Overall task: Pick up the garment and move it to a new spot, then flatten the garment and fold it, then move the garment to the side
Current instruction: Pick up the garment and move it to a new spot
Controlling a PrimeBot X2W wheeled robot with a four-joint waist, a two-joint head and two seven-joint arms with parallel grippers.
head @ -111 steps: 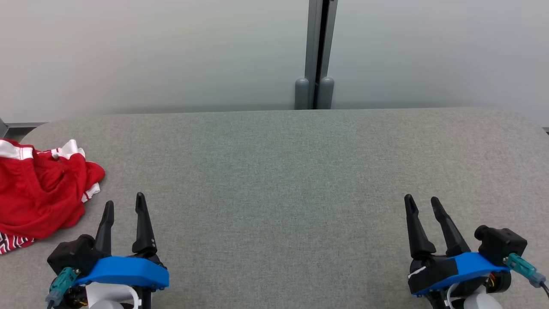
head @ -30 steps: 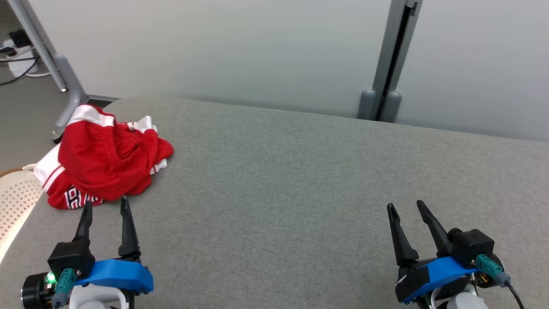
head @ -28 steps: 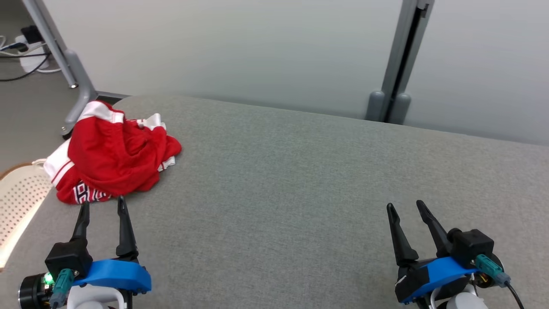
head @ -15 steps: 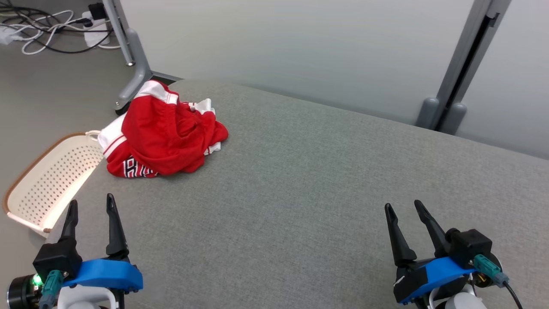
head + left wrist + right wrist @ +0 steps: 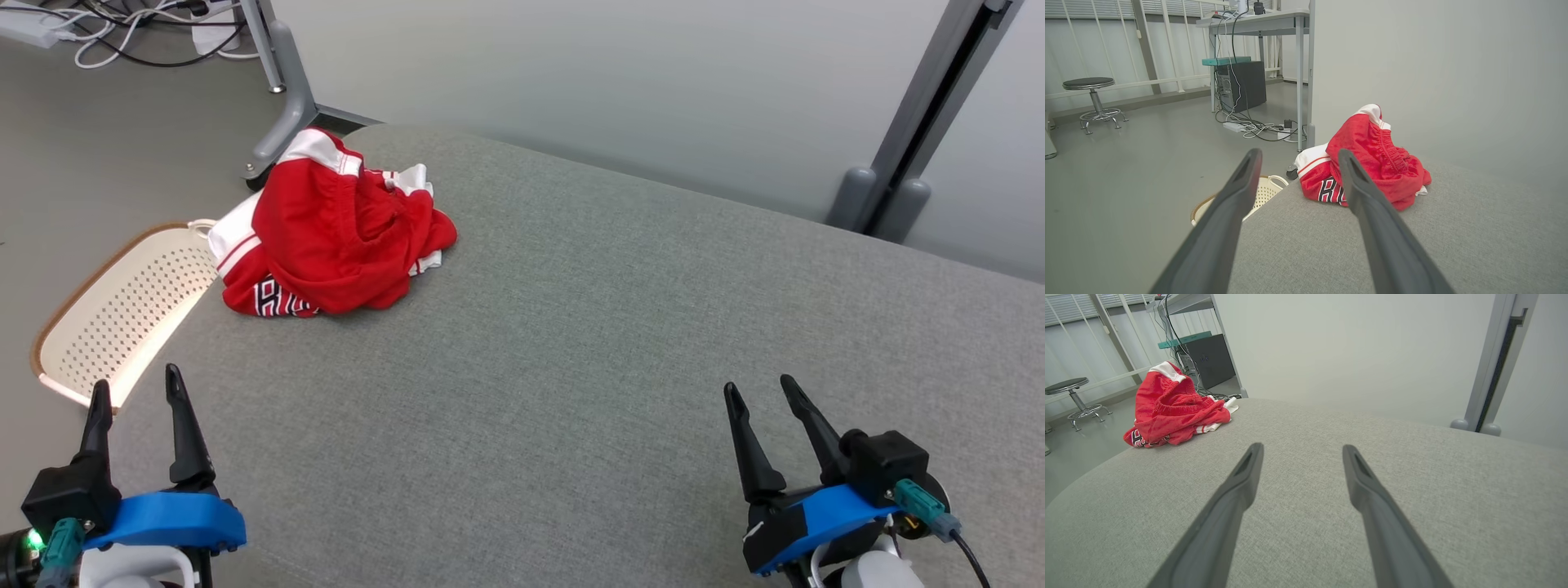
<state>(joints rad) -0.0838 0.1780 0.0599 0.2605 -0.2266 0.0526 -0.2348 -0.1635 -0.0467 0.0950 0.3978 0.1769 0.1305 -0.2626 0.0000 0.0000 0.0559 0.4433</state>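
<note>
Across most of the frame: grey table (image 5: 571, 327). Crumpled red garment (image 5: 335, 237) sits at its upper-left corner, white perforated basket (image 5: 106, 327) just off the edge beside it. Both wide open and empty: left end effector (image 5: 135, 377) lower left, right end effector (image 5: 758, 382) lower right.

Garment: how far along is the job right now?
Done: nothing yet; the red garment lies crumpled at the far left corner of the table. In hand: nothing; the left gripper and right gripper hover open, both clear of the cloth. Left: pick up, move, flatten, fold, set aside.
</note>
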